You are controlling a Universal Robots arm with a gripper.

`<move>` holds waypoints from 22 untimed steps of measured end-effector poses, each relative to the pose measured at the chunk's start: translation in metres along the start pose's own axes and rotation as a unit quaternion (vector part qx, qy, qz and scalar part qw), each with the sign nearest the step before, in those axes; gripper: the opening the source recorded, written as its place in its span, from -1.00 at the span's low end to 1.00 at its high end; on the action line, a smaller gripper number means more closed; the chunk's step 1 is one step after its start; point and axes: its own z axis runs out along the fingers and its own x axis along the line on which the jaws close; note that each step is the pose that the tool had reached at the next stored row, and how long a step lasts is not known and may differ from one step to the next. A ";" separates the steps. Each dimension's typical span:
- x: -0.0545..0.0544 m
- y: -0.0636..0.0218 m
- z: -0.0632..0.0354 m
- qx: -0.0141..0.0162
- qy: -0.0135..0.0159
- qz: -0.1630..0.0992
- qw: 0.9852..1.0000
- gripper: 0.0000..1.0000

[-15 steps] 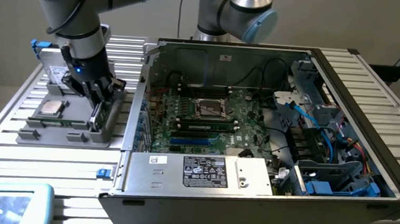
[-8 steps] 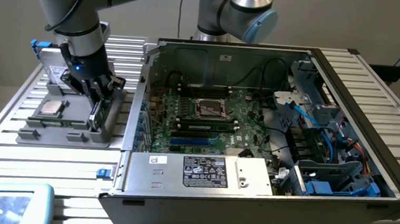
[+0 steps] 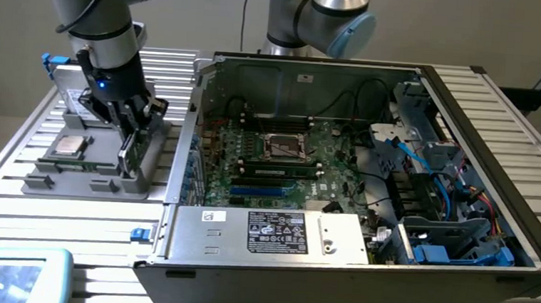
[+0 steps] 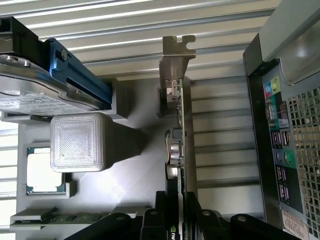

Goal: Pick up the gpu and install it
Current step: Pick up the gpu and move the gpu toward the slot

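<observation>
Atop holder (image 3: 68, 182), gpu (image 4: 181, 125) stands edgewise, long axis level.

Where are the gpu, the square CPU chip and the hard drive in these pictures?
gpu (image 4: 183, 125), wrist view, on its green board edge.
CPU chip (image 3: 68, 146), exterior view, on its silver top.
hard drive (image 4: 35, 100), wrist view, on its labelled silver face.

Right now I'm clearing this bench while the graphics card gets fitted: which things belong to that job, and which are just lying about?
For the job: graphics card, gripper closed on it, open computer case.
Lying about: hard drive, processor chip, memory stick.
</observation>
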 end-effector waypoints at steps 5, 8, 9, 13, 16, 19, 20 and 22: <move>0.000 0.0001 -0.0007 0.000 0.000 -0.002 1.000 -0.44; 0.000 0.0001 -0.0008 0.001 0.001 -0.008 1.000 -0.44; 0.000 0.0001 -0.0008 0.001 0.001 -0.011 1.000 -0.44; 0.000 0.0001 -0.0008 0.001 0.002 -0.019 1.000 -0.44; 0.000 0.0001 -0.0008 0.001 0.002 -0.019 1.000 -0.44; 0.001 0.0002 -0.0018 0.001 0.002 -0.019 1.000 -0.44; 0.001 0.0002 -0.0018 0.001 0.002 -0.019 1.000 -0.44; 0.001 0.0002 -0.0018 0.000 0.002 -0.018 1.000 -0.44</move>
